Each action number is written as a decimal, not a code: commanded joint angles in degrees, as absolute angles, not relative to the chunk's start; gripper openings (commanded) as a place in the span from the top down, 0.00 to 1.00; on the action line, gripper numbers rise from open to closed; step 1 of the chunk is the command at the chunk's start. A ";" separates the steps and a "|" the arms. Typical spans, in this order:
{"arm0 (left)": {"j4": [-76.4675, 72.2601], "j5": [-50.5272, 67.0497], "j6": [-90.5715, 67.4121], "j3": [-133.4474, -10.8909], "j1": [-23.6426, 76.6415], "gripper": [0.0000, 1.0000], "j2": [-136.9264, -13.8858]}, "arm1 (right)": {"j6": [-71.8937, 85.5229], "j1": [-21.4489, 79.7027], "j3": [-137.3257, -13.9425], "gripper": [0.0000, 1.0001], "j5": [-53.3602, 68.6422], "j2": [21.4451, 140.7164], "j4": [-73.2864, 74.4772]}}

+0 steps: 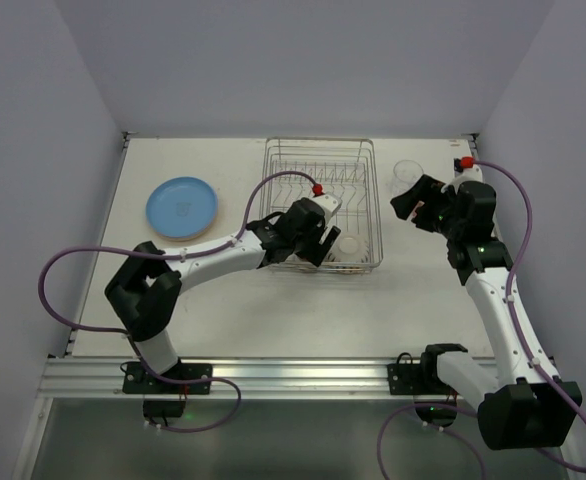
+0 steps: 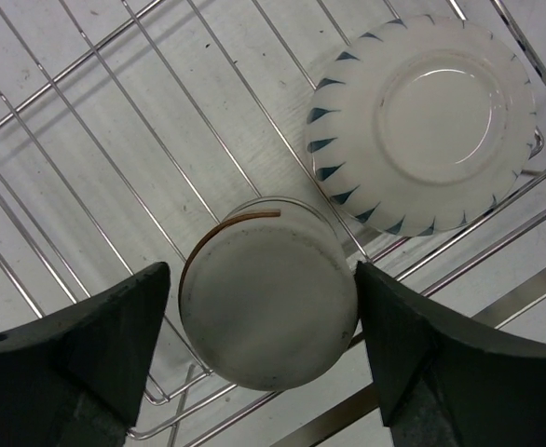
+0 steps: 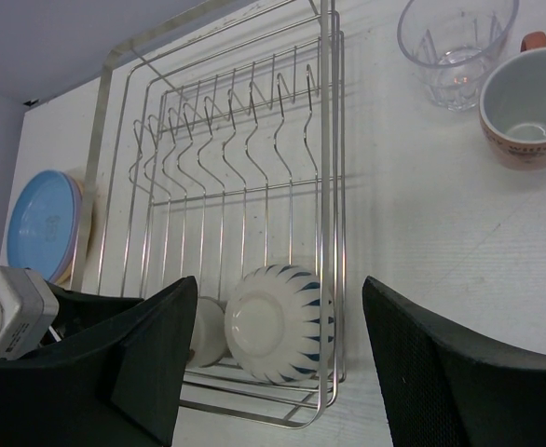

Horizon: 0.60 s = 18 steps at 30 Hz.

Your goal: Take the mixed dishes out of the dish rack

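1. The left end effector is wide open and down in the near corner of the dish rack, with one finger on either side of an upside-down cup. The fingers look pretty much level with its sides, but I honestly can't tell if they're touching it
2. Just beside that cup, still in the rack and also bottom-up, is the cream bowl with the little blue triangles round its edge
3. The right end effector is open too and gripping nothing. It hangs over the table just off the rack's right side, and its wrist camera looks back along the rack at the bowl
4. The glass tumbler stands upright on the table to the right of the rack. A reddish-brown cup sits just beside it, mouth up
5. The blue plate lies flat on the table left of the rack, well apart from it. A paler rim peeks out from under it, but I can't tell what that is
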<state>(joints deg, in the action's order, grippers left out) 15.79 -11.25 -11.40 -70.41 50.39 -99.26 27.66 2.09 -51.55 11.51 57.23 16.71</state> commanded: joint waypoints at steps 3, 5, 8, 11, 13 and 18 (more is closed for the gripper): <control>16.88 -12.57 -10.90 -72.95 50.80 0.30 -98.09 | 28.30 1.93 -51.42 0.26 11.95 57.48 15.56; 17.05 -12.31 -10.72 -73.30 50.80 0.39 -98.00 | 28.39 1.93 -51.33 0.26 11.95 57.57 15.47; 17.05 -12.83 -10.90 -73.48 50.80 0.41 -97.65 | 28.48 1.93 -51.33 0.27 12.13 57.75 15.38; 16.88 -14.15 -10.90 -73.91 50.71 0.41 -96.95 | 28.48 1.93 -51.15 0.26 12.39 57.92 15.29; 17.14 -14.76 -10.63 -75.31 50.28 0.41 -96.77 | 28.56 1.93 -51.15 0.26 12.66 57.92 15.03; 18.46 -11.79 -10.72 -79.27 47.47 0.41 -96.77 | 28.56 1.93 -50.89 0.26 12.92 57.66 14.77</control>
